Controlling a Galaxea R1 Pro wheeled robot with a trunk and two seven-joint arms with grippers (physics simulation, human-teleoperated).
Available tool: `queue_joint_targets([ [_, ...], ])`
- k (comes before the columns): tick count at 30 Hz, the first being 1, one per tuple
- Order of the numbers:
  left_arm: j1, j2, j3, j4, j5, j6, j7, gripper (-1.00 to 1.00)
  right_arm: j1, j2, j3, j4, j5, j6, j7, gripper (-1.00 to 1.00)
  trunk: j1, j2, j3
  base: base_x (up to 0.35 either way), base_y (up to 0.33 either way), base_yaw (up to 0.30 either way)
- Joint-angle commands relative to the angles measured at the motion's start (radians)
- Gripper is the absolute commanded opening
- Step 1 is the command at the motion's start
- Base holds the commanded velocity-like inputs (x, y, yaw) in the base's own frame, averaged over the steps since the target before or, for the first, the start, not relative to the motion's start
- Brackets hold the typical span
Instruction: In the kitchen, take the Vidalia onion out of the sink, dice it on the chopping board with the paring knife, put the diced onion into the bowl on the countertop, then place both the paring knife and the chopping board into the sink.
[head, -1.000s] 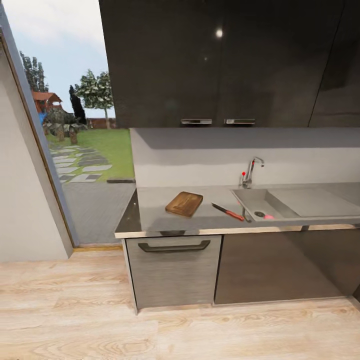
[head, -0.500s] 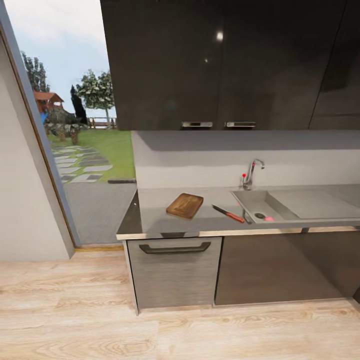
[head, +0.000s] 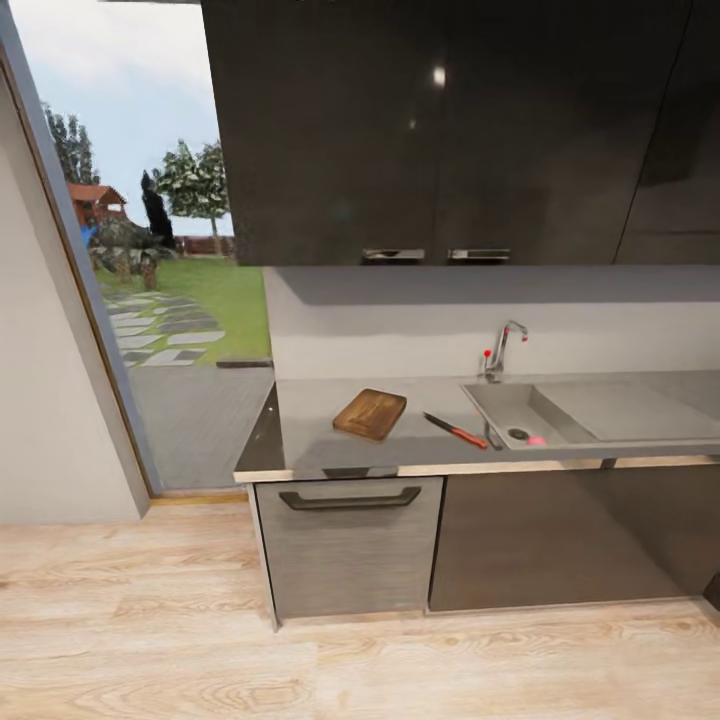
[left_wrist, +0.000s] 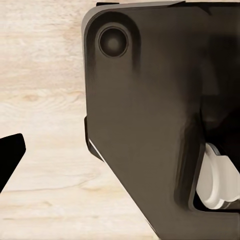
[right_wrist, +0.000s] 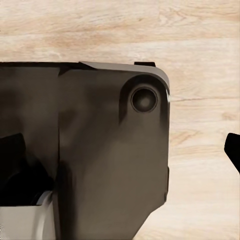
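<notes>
In the head view the brown wooden chopping board (head: 370, 413) lies on the grey countertop (head: 310, 425), left of the sink (head: 497, 403). The paring knife (head: 455, 430), dark blade and red-orange handle, lies between the board and the basin's left rim. A small pinkish round thing, the Vidalia onion (head: 537, 439), sits in the basin beside the drain. The bowl is out of view. In the left wrist view one black fingertip (left_wrist: 10, 155) pokes in at the edge over the wooden floor; the right wrist view shows two black fingertips (right_wrist: 234, 147), one at each side edge. The right gripper shows wide open.
A curved chrome faucet (head: 502, 348) with a red knob stands behind the basin. Dark wall cabinets (head: 450, 130) hang above, and a drawer with a bar handle (head: 349, 498) sits below the board. A tall glass opening (head: 150, 300) onto a garden is at left. Light wood floor (head: 150, 620) lies between me and the counter.
The whole head picture has shifted slightly, so the camera has moved a little. The board, knife and onion keep their places on the counter and in the sink.
</notes>
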Motion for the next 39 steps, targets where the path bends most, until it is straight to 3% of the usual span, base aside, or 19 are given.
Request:
queue_joint_targets([
  [1,0.000,0.000,0.001,-0.001,0.000,0.000,0.000,1.00,0.000,0.000,0.000,0.000,0.000,-0.002,-0.001,1.00,-0.004,0.006,0.002,0.000,0.000,0.000],
  [39,0.000,0.000,0.003,-0.011,0.000,0.000,0.001,1.00,0.000,0.005,0.003,0.000,0.000,-0.003,-0.001,1.00,-0.149,0.272,0.121,0.000,0.000,0.000],
])
